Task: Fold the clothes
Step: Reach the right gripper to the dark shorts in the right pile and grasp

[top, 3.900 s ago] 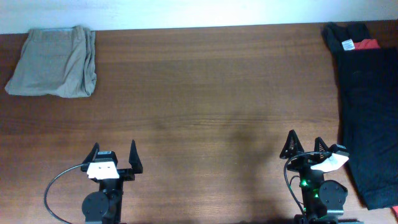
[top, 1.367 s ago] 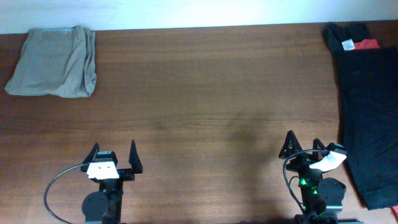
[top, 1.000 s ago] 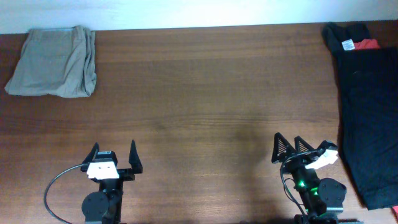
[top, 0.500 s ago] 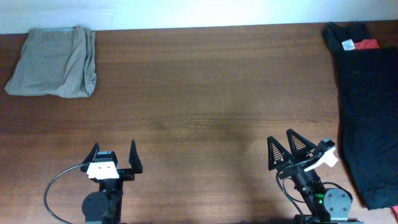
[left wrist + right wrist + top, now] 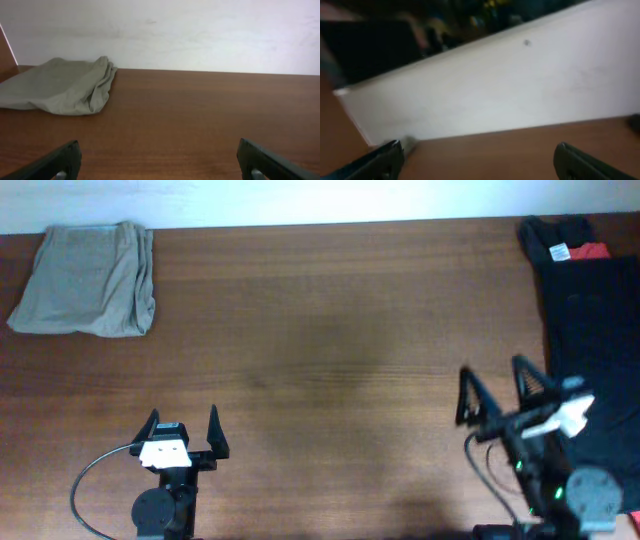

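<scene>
Far left corner of the table (image 5: 320,330): khaki garment (image 5: 85,280), looks folded already, a soft stack with rounded, slightly rumpled edges. Left gripper (image 5: 183,422) sits low at the near edge, fingers spread wide, nothing between them; its wrist view looks across bare wood toward the khaki stack. Right gripper (image 5: 492,372) is raised over the near right part of the table, fingers likewise spread and empty; its wrist view is blurred and tilted, showing little of use. Just right of it, along the right edge, lies the black garment (image 5: 590,330), spread long from far to near, with a white tag (image 5: 560,252) and red patch (image 5: 592,251) at its far end. Judgement: this is the piece to fold. Expect light, limp cloth with no stiffness; it will drape and sag from any single pinch and may drag on the wood. Best hold is probably at an edge or corner, one gripper per corner. Layer count at the edges cannot be read.
</scene>
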Tool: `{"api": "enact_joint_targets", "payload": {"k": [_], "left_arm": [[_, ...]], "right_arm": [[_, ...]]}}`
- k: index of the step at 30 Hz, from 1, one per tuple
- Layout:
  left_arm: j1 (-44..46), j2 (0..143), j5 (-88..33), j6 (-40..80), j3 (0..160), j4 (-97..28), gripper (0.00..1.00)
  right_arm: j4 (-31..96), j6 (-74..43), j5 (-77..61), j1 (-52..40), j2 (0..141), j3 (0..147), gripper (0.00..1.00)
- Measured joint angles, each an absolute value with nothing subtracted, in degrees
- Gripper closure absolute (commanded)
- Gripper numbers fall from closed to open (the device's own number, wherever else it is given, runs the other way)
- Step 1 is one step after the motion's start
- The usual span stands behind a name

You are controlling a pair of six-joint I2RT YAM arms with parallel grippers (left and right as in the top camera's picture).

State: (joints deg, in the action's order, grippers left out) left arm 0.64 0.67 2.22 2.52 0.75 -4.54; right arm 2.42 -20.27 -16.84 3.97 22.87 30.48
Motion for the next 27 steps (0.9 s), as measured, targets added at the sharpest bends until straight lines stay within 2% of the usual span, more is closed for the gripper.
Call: {"api": "enact_joint_targets", "payload": {"k": [6,11,15,21,24,27], "left_arm": [[0.6,0.6,2.2,2.5,0.8,-4.5,0.01],[0.6,0.6,2.2,2.5,0.8,-4.5,0.01],[0.6,0.7,2.2,2.5,0.8,-4.5,0.01],[0.6,0.6,2.2,2.5,0.8,-4.5,0.01],[0.6,0.6,2.2,2.5,0.8,-4.5,0.01],[0.6,0.6,2.2,2.5,0.8,-4.5,0.01]], "right_arm": [[9.9,-17.6,-13.9,4.0,41.7,45.1,0.01],[7.7,-17.5,-13.5,4.0,48.7,47.5,0.01],[7.2,-16.1,-6.7,4.3,57.6,48.6,0.01],[11.0,-13.9,-0.5,14.3,78.8,54.5,0.02],[10.1,-13.0,0.3,18.2,84.1,56.4,0.02],[5.1,-7.4,1.3,20.8,87.5,58.2,0.01]]}}
